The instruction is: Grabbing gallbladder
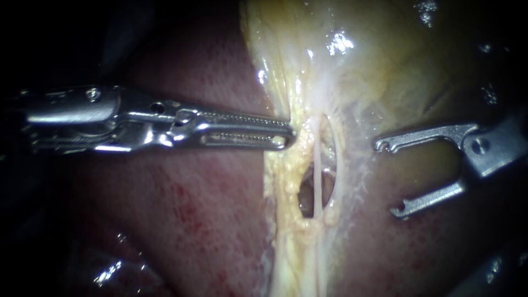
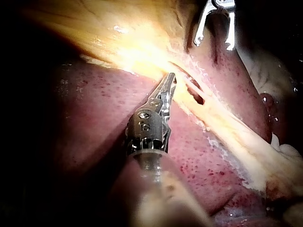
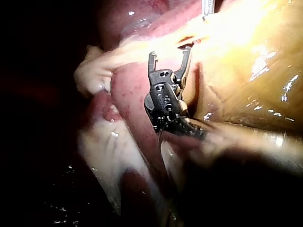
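The yellowish gallbladder (image 1: 385, 66) fills the upper right of the endoscope view, and a band of pale fatty tissue (image 1: 286, 181) runs down from it over the red liver (image 1: 181, 214). A thin white tube (image 1: 318, 176) crosses a small window in that band. My left instrument (image 1: 290, 136) reaches in level from the left; its long toothed jaws are closed together, their tips touching the band's edge (image 2: 170, 79). My right instrument (image 1: 389, 179) hangs just right of the window with its hooked jaws wide open (image 3: 169, 53), nothing between them.
Liver (image 2: 94, 113) lies under my left instrument's shaft. A rounded fold of liver (image 3: 130, 94) and pale wet tissue (image 3: 94, 71) sit beside my right instrument's wrist. Wet glints mark the gallbladder (image 2: 118, 33) surface. The left edge of the endoscope view is dark.
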Available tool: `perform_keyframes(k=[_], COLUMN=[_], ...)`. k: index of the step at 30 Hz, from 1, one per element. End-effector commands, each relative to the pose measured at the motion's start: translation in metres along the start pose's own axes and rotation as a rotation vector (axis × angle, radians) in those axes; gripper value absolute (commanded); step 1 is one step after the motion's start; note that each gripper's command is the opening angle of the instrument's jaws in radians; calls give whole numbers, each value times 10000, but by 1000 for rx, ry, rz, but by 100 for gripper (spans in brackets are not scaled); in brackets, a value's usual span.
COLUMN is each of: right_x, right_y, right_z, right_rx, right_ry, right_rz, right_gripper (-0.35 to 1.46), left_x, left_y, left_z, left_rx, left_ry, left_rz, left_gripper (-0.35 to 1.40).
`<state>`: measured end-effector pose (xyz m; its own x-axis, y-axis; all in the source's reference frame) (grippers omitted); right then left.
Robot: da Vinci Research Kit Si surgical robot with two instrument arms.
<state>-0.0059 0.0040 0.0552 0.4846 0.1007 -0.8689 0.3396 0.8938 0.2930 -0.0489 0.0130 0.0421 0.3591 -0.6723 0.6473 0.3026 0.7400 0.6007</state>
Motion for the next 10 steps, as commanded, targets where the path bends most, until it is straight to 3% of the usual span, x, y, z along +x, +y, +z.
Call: perform_keyframes(k=[1, 10], right_x=[0, 0], right_y=[0, 0], right_z=[0, 0], right_rx=[0, 0], right_ry=[0, 0], right_rz=[0, 5], right_gripper=[58, 58], left_x=[1, 2], left_y=[0, 2], left_z=[0, 0], left_rx=[0, -1], left_ry=[1, 1], left_rz=[-6, -11], left_gripper=[-35, -35])
